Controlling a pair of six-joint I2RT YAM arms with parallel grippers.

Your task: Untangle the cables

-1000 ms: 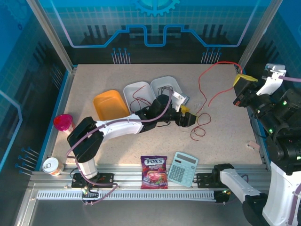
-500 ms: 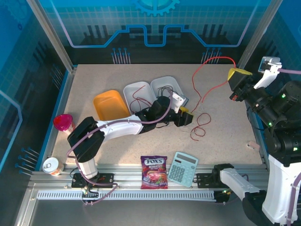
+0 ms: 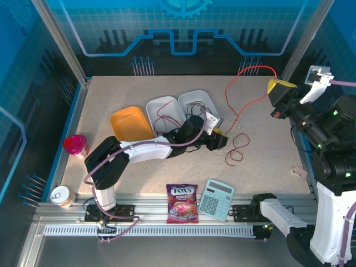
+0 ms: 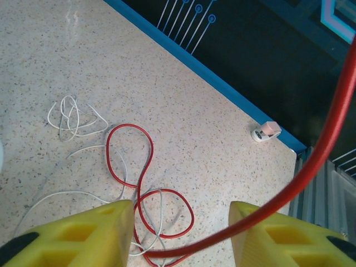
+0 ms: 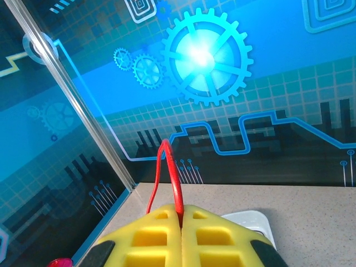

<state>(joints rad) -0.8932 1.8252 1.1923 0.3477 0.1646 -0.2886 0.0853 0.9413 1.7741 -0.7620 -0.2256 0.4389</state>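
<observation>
A red cable (image 3: 247, 71) rises off the table in a tall arc to my right gripper (image 3: 280, 90), which is raised at the right edge. In the right wrist view its yellow fingers (image 5: 150, 239) are shut on that red cable (image 5: 177, 183). The cable's lower end lies in loops (image 3: 236, 150) on the table, tangled with a thin whitish cable (image 4: 71, 115). My left gripper (image 3: 218, 139) sits low beside these loops. In its wrist view the left gripper (image 4: 181, 233) is open, with the red loops (image 4: 146, 167) below and a taut red strand (image 4: 328, 139) crossing its right finger.
Two white trays (image 3: 157, 104) (image 3: 207, 99) with thin red and black wires in them and an orange tray (image 3: 130, 123) stand mid-table. A candy bag (image 3: 182, 203), a calculator (image 3: 216, 199), a pink cup (image 3: 74, 144) and a can (image 3: 61, 196) sit along the front and left.
My right gripper has lifted and moved left with the red cable, raising its arc. The left gripper's jaws have narrowed and it has barely shifted.
</observation>
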